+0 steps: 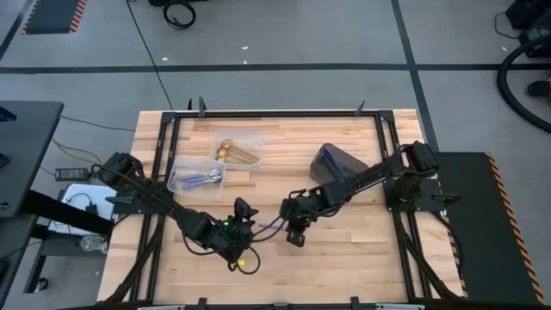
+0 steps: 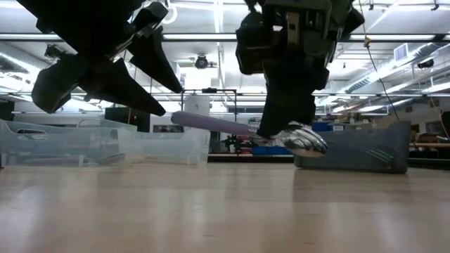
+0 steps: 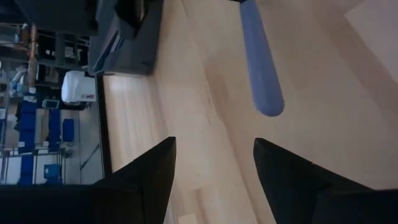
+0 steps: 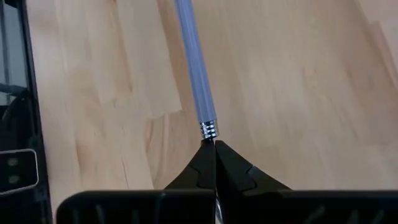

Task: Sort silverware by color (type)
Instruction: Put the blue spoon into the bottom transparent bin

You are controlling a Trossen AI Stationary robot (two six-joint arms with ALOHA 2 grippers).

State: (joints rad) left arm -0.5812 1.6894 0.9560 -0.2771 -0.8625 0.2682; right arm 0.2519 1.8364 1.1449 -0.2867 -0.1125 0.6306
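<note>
above the table's middle, your right gripper (image 4: 214,146) pinches a lavender-handled spoon (image 2: 242,128) level in the air; your left gripper (image 3: 214,158), fingers apart, faces the handle's free end.

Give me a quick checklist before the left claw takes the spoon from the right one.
1. Right claw shut on the spoon at its neck: ok.
2. Spoon clear of the table, held roughly level: ok.
3. Left claw open: ok.
4. Handle end between the left claw's fingers: not ok, it sits just ahead of them.
5. Container with the blue-handled spoons unobstructed: ok.
6. Any spoons left in the dark bin: cannot tell.
</note>
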